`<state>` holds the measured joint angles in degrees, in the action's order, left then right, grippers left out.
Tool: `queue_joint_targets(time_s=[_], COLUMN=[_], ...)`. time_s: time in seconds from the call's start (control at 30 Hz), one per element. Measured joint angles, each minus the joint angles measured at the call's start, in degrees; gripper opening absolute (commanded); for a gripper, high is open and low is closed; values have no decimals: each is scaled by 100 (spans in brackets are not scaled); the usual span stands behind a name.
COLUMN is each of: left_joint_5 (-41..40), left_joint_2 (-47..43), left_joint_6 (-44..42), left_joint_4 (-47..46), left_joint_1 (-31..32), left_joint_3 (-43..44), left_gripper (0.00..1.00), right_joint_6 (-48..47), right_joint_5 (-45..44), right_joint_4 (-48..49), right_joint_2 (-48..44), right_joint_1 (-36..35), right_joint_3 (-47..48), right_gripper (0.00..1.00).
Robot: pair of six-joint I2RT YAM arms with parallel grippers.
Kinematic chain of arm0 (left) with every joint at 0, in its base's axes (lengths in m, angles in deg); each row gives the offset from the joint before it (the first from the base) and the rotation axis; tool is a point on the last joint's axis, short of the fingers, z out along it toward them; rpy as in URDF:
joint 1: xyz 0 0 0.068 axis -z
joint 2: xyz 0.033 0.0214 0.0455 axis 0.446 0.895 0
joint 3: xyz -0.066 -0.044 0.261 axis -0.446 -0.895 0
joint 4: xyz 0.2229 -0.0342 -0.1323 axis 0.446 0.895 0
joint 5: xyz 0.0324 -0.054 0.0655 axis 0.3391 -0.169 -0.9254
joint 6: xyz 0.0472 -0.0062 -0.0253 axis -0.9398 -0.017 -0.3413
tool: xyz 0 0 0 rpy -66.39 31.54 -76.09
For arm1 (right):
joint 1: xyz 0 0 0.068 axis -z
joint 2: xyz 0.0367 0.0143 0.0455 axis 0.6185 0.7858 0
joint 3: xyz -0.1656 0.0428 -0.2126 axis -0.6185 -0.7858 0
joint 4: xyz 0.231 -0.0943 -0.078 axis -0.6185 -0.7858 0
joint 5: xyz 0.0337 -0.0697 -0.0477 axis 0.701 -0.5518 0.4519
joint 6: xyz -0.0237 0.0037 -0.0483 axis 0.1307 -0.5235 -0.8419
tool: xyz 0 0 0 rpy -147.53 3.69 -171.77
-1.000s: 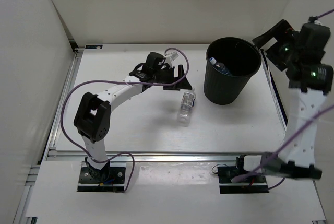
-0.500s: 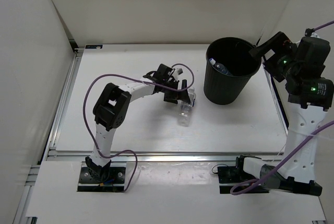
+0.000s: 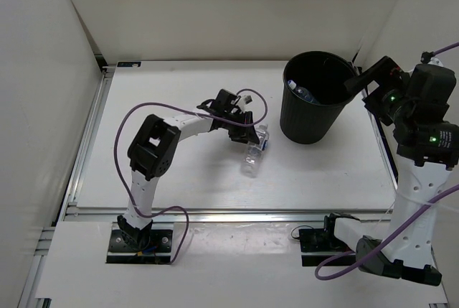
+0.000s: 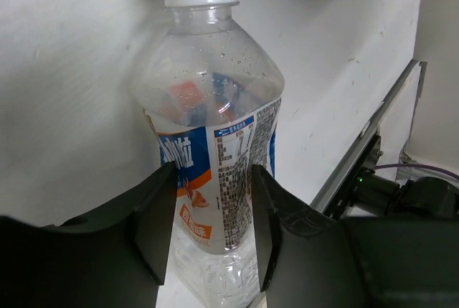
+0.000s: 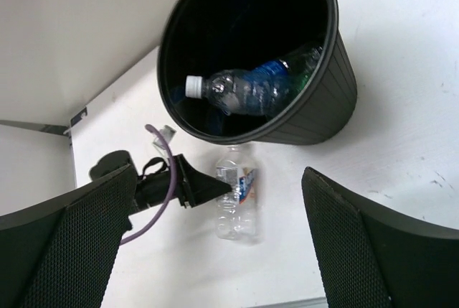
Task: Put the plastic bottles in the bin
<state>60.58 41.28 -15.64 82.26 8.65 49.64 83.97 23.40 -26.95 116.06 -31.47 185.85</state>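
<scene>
Clamped with left gripper (image 4: 211, 211) across the label of white-capped bottle (image 4: 208, 107), lying flat on table (image 3: 179, 171) just left of black bin (image 3: 308, 125). Pinched across its width, long axis near-to-far, cap end toward bin. Likely next: open again, bottle still on table. Right gripper (image 3: 369, 77) spread wide, empty, by bin's right rim.
</scene>
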Motion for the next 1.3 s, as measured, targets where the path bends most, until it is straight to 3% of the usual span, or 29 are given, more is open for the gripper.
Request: queue_joint_targets(time_s=[0.3, 0.47, 0.6, 0.7, 0.83, 0.97, 1.2, 1.27, 1.3], left_joint_5=[-382, -374, -319, -295, -476, -824, -1738, -1849, -1873], left_joint_2=[-953, -1360, -1314, -868, 9, 127, 1547, 1836, 1886], left_joint_6=[203, 586, 839, 992, 1185, 1259, 1338, 1377, 1364], left_joint_4=[413, 470, 516, 501, 55, -811, -1714, -1725, -1725], left_joint_1=[-160, -356, -535, -621, -525, -203, 485, 599, 632], left_joint_3=[-249, 649, 2028, 3989, 6454, 6196, 6116, 6048, 5976], left_gripper=[18, 15, 16, 20, 19, 22, 24, 62, 100], right_joint_6=[22, 68, 98, 114, 155, 160, 2, -26, -37], right_joint_5=[-94, -90, -90, -90, -92, -98, -153, -203, -223], right_joint_4=[-94, -127, -116, -107, -70, -74, -229, -302, -363], right_joint_2=[-57, -57, -61, -90, -278, -503, -782, -896, -946], right_joint_1=[0, 0, 0, 0, 0, 0, 0, 0, 0], right_joint_3=[-411, -573, -575, -586, -776, -885, -669, -669, -669], right_gripper=[99, 99, 99, 99, 99, 99, 99, 99, 99])
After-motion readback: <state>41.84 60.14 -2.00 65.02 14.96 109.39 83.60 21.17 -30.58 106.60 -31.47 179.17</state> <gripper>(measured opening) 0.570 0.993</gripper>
